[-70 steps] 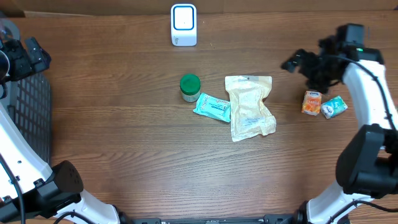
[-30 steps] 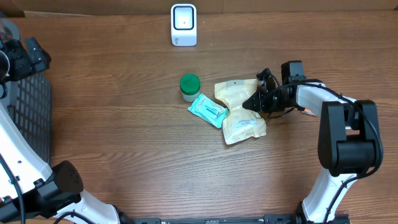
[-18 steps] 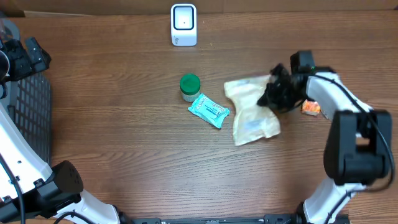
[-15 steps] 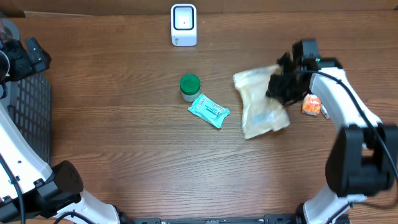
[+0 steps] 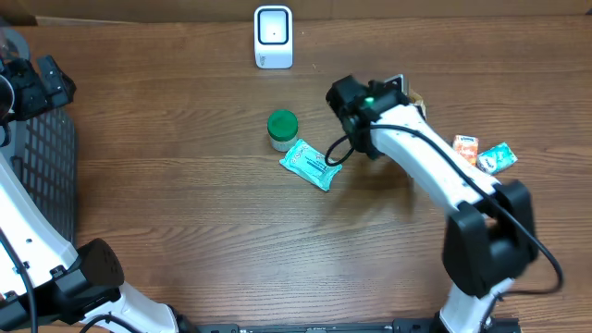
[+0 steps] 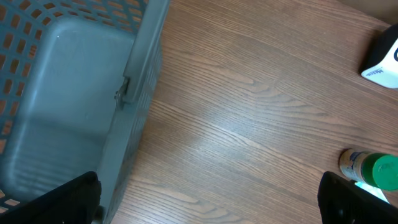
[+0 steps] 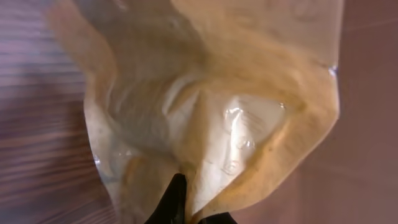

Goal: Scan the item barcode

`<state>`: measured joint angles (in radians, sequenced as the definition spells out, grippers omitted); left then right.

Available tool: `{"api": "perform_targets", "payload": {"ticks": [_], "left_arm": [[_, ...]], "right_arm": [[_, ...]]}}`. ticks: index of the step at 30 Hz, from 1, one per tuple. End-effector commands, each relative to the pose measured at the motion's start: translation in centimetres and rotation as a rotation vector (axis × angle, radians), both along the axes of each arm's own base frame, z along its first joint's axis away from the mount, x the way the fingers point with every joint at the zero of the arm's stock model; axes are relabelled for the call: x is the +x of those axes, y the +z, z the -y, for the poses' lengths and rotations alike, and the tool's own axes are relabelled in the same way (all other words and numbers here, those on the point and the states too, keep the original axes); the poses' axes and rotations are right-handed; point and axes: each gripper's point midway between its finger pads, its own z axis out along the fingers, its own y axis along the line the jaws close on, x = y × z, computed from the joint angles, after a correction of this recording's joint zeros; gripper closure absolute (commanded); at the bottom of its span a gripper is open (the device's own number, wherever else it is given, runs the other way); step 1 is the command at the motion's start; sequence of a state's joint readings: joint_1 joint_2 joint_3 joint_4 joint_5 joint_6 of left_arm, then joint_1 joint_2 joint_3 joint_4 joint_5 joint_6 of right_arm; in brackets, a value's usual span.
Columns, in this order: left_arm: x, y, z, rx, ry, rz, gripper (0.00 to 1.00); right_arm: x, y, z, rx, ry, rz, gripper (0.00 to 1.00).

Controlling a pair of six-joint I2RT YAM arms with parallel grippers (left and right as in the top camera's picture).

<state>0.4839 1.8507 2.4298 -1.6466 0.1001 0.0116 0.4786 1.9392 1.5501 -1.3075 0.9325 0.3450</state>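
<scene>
A tan, crinkled vacuum pouch [image 7: 211, 106] fills the right wrist view, and my right gripper [image 7: 196, 211] is shut on its lower edge. From overhead the right gripper [image 5: 363, 104] hangs above the table right of the white barcode scanner [image 5: 273, 37]. The arm hides most of the pouch [image 5: 407, 91]; only a corner shows. No barcode is visible on it. My left gripper [image 6: 211, 208] is open over bare wood beside the basket, with nothing between its fingers.
A green-lidded jar [image 5: 282, 129] and a teal packet [image 5: 313, 165] lie in mid-table. A small orange packet [image 5: 465, 148] and a small teal one [image 5: 498, 157] sit at the right. A grey mesh basket [image 5: 42, 166] stands at the left edge.
The right gripper closed on the pouch, lifted it off the table and swung it to the right. The teal packet got nudged slightly left. The left arm stayed still.
</scene>
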Motion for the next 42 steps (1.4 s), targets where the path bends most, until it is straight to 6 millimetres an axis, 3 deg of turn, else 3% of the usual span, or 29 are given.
{"api": "perform_targets", "payload": {"ticks": [1, 4, 6, 10, 18, 20, 28, 34, 42], "left_arm": [[-0.1, 0.8, 0.3, 0.02, -0.023, 0.02, 0.0], [-0.1, 0.8, 0.3, 0.02, -0.023, 0.02, 0.0], [-0.1, 0.8, 0.3, 0.02, -0.023, 0.02, 0.0], [-0.1, 0.8, 0.3, 0.021, -0.023, 0.021, 0.0], [-0.1, 0.8, 0.3, 0.021, -0.023, 0.02, 0.0], [-0.1, 0.8, 0.3, 0.021, -0.023, 0.021, 0.0], [-0.1, 0.8, 0.3, 0.02, -0.023, 0.02, 0.0], [-0.1, 0.8, 0.3, 0.02, -0.023, 0.02, 0.0], [-0.1, 0.8, 0.3, 0.02, -0.023, 0.02, 0.0]], "right_arm": [[0.9, -0.3, 1.2, -0.174, 0.018, -0.01, 0.96], [0.8, -1.8, 0.7, -0.17, 0.027, -0.053, 0.95], [0.6, -2.4, -0.1, -0.162, 0.043, -0.069, 0.73], [-0.3, -4.1, -3.1, -0.053, 0.081, -0.111, 0.47], [-3.3, -7.4, -9.5, 0.189, 0.149, -0.228, 0.44], [-3.4, -7.9, -10.0, 0.234, 0.143, -0.236, 0.44], [-0.6, -8.1, -5.2, 0.31, -0.078, -0.107, 0.31], [-0.7, -9.4, -0.8, 0.369, -0.339, -0.01, 0.41], [-1.4, -12.9, 1.1, 0.343, -0.362, 0.018, 0.46]]}}
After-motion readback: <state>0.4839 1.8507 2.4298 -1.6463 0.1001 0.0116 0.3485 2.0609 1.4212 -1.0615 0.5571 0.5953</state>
